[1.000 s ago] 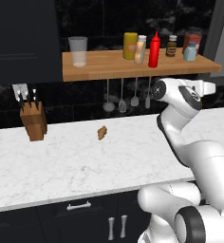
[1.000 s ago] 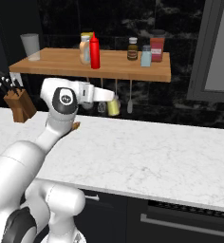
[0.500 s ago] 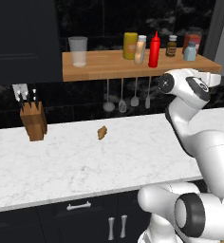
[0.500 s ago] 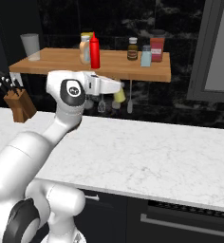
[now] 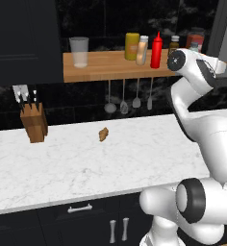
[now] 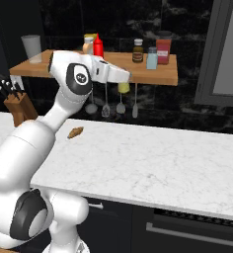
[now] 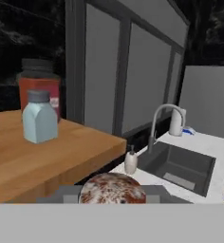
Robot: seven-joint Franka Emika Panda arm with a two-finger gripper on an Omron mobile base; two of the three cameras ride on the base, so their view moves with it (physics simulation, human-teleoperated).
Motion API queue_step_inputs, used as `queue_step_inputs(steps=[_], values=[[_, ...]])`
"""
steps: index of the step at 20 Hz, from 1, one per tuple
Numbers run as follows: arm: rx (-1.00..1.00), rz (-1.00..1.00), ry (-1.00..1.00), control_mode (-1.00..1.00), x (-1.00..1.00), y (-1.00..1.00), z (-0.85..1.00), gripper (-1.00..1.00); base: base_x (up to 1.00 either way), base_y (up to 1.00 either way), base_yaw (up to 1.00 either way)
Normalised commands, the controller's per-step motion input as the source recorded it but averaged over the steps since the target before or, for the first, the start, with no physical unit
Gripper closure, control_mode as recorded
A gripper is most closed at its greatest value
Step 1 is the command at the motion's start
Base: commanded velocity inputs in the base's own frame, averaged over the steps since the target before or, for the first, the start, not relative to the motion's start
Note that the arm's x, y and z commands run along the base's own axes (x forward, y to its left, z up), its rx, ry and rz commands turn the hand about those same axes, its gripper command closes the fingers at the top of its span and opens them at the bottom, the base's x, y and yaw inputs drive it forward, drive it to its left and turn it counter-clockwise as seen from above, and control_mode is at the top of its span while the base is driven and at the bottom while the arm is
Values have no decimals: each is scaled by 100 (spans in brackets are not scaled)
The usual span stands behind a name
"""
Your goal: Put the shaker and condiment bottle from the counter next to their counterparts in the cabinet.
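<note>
The white arm's gripper (image 6: 122, 79) is clenched on the shaker (image 6: 123, 88), an olive yellow-green cylinder that hangs at the fingers' end, just before the front edge of the cabinet (image 5: 101, 65), the light-brown wooden shelf. Seen along the hand, a round speckled top, which may be the shaker's, sits at the base of the fingers. Ahead of them and off to the left, the pale-blue shaker (image 7: 39, 118) stands on the plank, with a red jar (image 7: 38, 90) just behind it. Ahead to the right and lower down lie a sink (image 7: 180, 163) and its curved faucet (image 7: 163, 118). From the right base camera, the pale-blue shaker stands on the shelf just beyond the fingers, beside a dark-brown bottle (image 6: 137, 50). The condiment bottle (image 5: 142, 50), peach-tan with a pale cap, stands on the shelf well away from the fingers along the plank, between the yellow container (image 5: 131, 46) and the red squeeze bottle (image 5: 156, 50).
</note>
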Motion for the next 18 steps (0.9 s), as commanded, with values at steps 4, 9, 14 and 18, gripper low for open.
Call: queue_step_inputs(steps=[4,9,14,18], values=[[0,0,-29,-100,-26,0,43,100,0,0,0],[0,4,-25,-100,-27,21,19,100,0,0,0],[0,8,-5,-100,-1,22,0,100,0,0,0],[3,2,0,-100,4,-2,24,100,0,0,0]])
